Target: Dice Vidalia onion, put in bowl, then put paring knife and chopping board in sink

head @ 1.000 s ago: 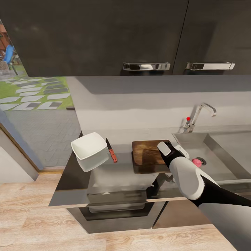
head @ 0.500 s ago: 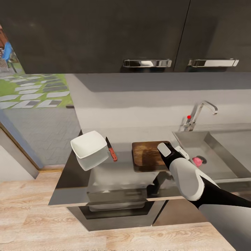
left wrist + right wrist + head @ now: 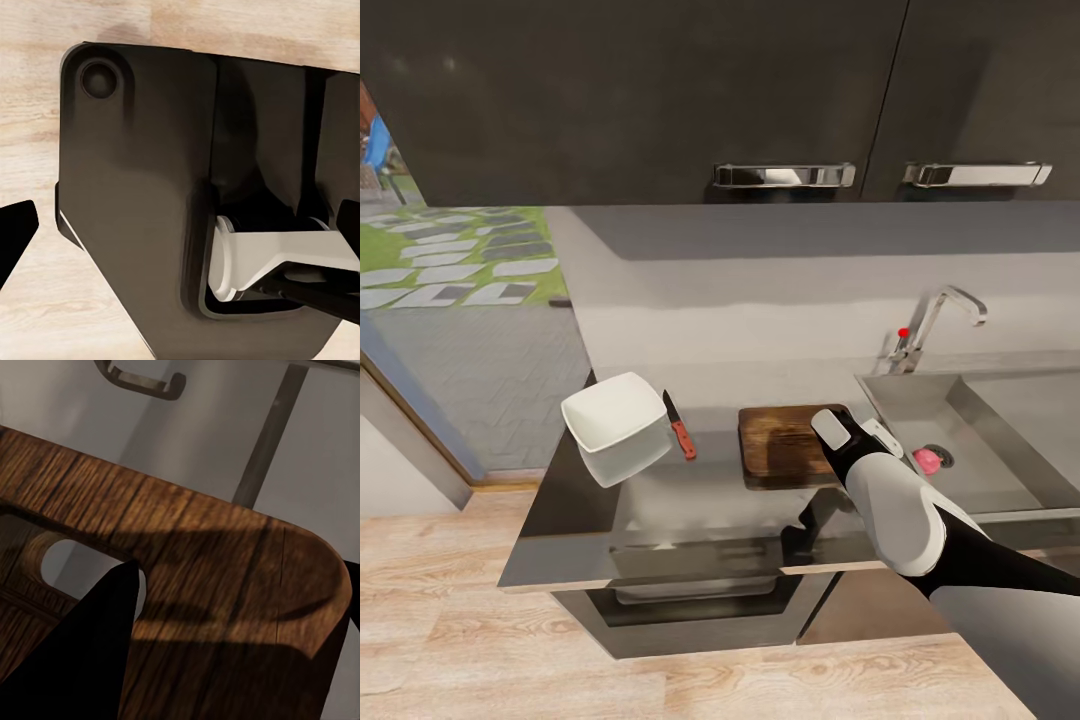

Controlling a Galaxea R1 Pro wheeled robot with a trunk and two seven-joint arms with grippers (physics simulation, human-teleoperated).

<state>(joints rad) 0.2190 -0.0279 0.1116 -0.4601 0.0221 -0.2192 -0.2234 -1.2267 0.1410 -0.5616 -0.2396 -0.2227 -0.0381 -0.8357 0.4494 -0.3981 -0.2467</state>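
The pink Vidalia onion (image 3: pixel 926 461) lies in the sink (image 3: pixel 985 425) beside the round drain. Just above the countertop (image 3: pixel 700 495) is held the dark wood chopping board (image 3: pixel 780 445); its slotted end fills the right wrist view (image 3: pixel 217 555). My right gripper (image 3: pixel 856 433) is closed on the board's end nearest the sink, one dark finger (image 3: pixel 90 652) at the slot. The red-handled paring knife (image 3: pixel 680 430) lies between the board and the white bowl (image 3: pixel 615 425). My left gripper (image 3: pixel 180 221) points down at the robot's dark base, fingers wide apart, open.
A chrome tap (image 3: pixel 932 322) with a red dot stands behind the sink. Dark wall cabinets (image 3: pixel 660 100) with chrome handles hang above the counter. Left of the counter's end a doorway (image 3: pixel 450 290) looks out on paving and grass. Pale wood floor (image 3: pixel 460 600) lies in front.
The whole head view has shifted slightly, so the camera moved. The right gripper stays closed on the board's sink-side end; bowl, knife and onion keep their places.
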